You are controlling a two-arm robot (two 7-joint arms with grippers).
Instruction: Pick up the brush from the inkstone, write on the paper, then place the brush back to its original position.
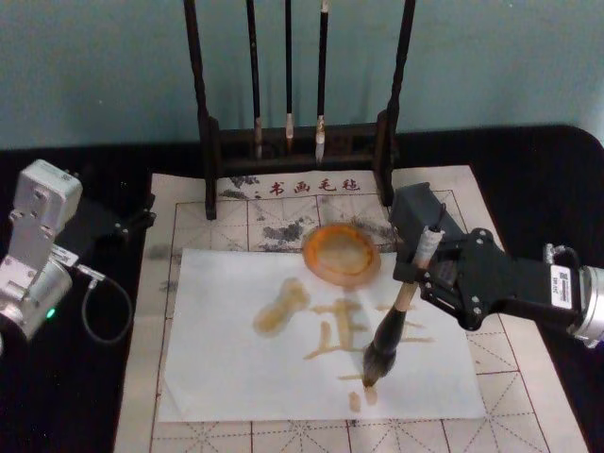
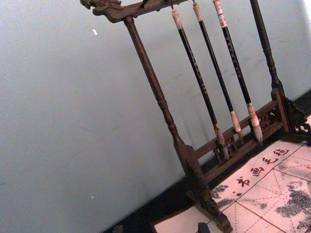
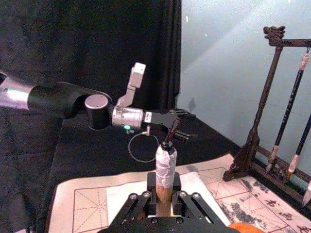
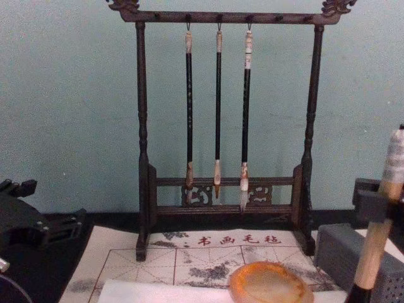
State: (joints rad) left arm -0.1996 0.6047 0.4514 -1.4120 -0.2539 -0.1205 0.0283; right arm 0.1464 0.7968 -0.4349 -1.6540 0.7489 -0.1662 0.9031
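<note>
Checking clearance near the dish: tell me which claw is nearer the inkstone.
Right. The right claw, shut on the brush, sits just to the right of the inkstone; the left claw lies at the left edge of the mat, much farther away.

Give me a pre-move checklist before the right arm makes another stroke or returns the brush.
1. Grip: the right gripper is shut on the brush handle: ok.
2. Tip contact: the bristles touch the paper near its front edge: ok.
3. Return spot: the inkstone sits at the paper's far edge with nothing lying across it: ok.
4. Other arm: the left gripper is parked at the left, off the paper: ok.
5. Ink left in the bristles: cannot tell.
</note>
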